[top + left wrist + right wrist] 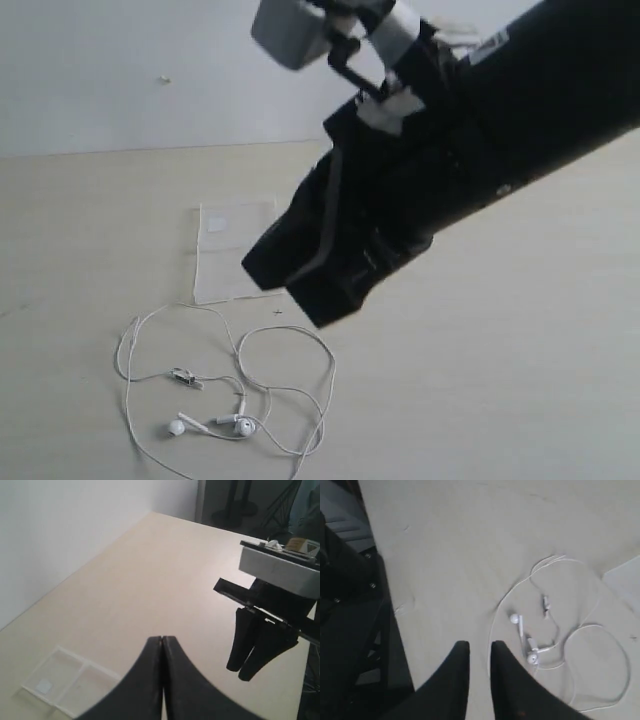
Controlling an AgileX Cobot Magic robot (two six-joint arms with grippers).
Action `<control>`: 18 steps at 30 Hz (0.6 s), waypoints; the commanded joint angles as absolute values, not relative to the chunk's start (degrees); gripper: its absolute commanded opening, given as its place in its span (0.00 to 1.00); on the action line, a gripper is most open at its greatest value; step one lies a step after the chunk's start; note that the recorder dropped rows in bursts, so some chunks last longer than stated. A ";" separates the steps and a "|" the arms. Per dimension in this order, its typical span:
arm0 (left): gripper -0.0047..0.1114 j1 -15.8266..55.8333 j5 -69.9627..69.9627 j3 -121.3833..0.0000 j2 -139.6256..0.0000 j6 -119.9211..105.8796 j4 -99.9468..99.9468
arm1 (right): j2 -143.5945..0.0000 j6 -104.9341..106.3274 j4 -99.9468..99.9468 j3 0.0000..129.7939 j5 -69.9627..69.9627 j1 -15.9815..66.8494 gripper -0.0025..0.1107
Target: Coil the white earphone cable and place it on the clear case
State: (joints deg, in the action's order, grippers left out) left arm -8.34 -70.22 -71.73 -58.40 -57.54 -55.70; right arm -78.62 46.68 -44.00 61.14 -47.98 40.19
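Observation:
The white earphone cable [285,328] lies in loose loops on the pale table, with its two earbuds [243,427] near the front edge. The clear case [232,250] lies flat just behind the cable, its white label toward the back. My right gripper [477,647] hangs above the table beside the cable [520,630], jaws a little apart and empty. Its black arm [420,200] covers the case's right edge in the exterior view. My left gripper [162,639] is shut on nothing, high above the clear case [65,687], and does not show in the exterior view.
A white wall [120,70] stands behind the table. The table's edge and a dark frame [350,630] lie close beside the right gripper. The right gripper [239,672] also shows in the left wrist view. Dark stands [240,505] are beyond the table's far end.

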 commanded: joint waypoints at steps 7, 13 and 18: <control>0.04 -8.00 -69.96 -68.45 -52.05 -56.83 -55.83 | -91.46 63.27 -56.98 55.24 -40.44 47.71 0.33; 0.04 -8.00 -69.96 -68.45 -51.61 -56.49 -55.83 | -99.18 63.15 -57.05 55.24 -32.68 50.68 0.33; 0.04 -8.00 -69.96 -68.45 -51.61 -55.31 -55.83 | -104.78 64.62 -60.63 55.24 -31.26 50.68 0.33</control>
